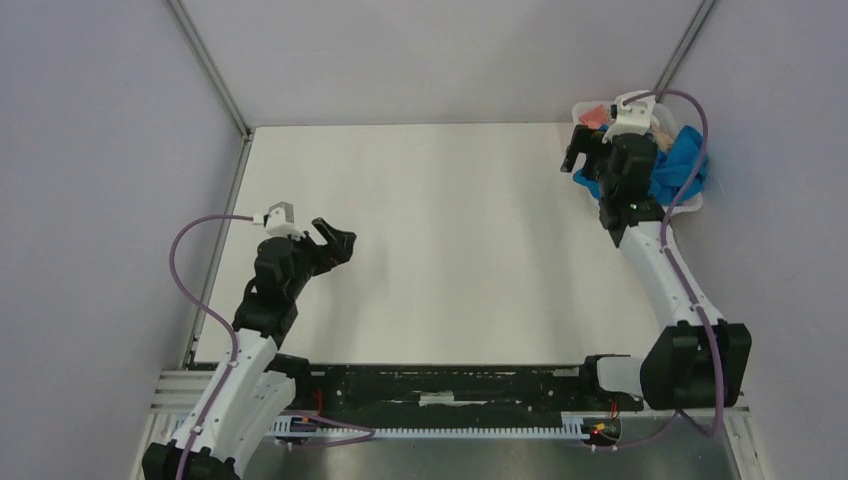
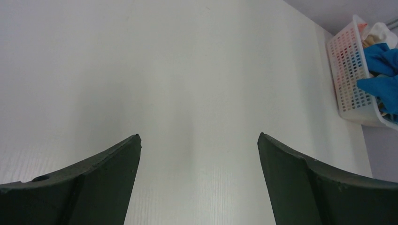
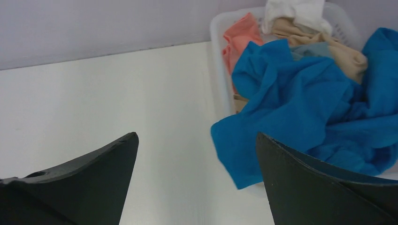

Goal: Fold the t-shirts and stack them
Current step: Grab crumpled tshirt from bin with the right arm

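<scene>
The t-shirts lie crumpled together in a white plastic basket (image 3: 217, 29) at the table's far right corner. A bright blue shirt (image 3: 300, 103) is on top and hangs a little over the basket's left rim. Under and behind it show a salmon pink one (image 3: 239, 37), a tan one (image 3: 340, 54), a grey-blue one (image 3: 309, 49) and a white one (image 3: 295, 11). My right gripper (image 3: 197, 136) hovers open just left of the basket, its right finger close to the blue cloth, holding nothing. My left gripper (image 2: 198, 136) stands open over bare table at the left.
The basket (image 1: 692, 203) sits against the right wall, and the blue shirt (image 1: 685, 165) hangs over its edge. Grey walls close the table on three sides. In the left wrist view the basket (image 2: 347, 70) shows far off to the right.
</scene>
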`<action>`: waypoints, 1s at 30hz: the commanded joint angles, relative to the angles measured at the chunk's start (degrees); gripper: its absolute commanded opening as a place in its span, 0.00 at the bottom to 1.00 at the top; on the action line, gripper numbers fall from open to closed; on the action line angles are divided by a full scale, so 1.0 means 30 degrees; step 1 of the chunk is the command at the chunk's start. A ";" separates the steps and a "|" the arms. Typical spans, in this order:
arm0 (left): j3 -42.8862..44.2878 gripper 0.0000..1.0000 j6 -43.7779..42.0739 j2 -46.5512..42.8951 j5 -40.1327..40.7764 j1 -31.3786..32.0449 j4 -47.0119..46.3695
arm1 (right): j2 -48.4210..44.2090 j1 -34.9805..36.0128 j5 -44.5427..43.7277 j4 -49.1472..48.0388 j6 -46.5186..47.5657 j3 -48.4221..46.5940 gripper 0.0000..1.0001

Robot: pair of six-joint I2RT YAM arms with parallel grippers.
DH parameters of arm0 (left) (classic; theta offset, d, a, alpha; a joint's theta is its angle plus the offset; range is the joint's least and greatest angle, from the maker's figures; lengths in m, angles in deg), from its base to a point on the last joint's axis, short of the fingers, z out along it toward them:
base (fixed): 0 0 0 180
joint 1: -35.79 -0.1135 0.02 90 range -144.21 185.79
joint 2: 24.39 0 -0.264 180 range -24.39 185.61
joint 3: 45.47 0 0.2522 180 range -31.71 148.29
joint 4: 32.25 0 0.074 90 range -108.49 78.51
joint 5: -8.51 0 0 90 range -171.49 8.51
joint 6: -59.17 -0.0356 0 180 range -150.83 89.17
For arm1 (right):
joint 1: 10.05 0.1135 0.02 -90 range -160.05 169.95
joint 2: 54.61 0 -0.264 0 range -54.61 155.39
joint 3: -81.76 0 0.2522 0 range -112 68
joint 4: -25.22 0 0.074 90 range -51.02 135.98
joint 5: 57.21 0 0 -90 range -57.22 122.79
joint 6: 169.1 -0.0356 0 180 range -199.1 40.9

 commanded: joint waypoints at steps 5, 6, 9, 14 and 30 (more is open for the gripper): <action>0.1056 1.00 0.0092 0.1527 -0.0940 -0.0058 0.0414 | 0.6140 -0.2350 -0.5369 0.6192 0.1795 -0.8095 0.98; 0.1063 1.00 0.0078 0.1614 -0.0892 -0.0062 0.0411 | 0.6594 -0.2733 -0.5406 0.6342 0.1802 -0.8407 0.98; 0.1106 1.00 0.0089 0.1781 -0.0955 -0.0058 0.0358 | 0.7736 -0.3873 -0.3622 0.6811 0.1850 -0.9103 0.98; 0.0869 1.00 0.0092 0.1969 -0.1097 -0.0058 -0.0146 | 0.9482 -0.4559 -0.1312 0.6743 0.1861 -0.9670 0.90; 0.0800 1.00 0.0156 0.1770 -0.1141 -0.0058 -0.0135 | 0.5263 -0.6053 0.1365 0.2868 -0.0230 -0.9416 0.00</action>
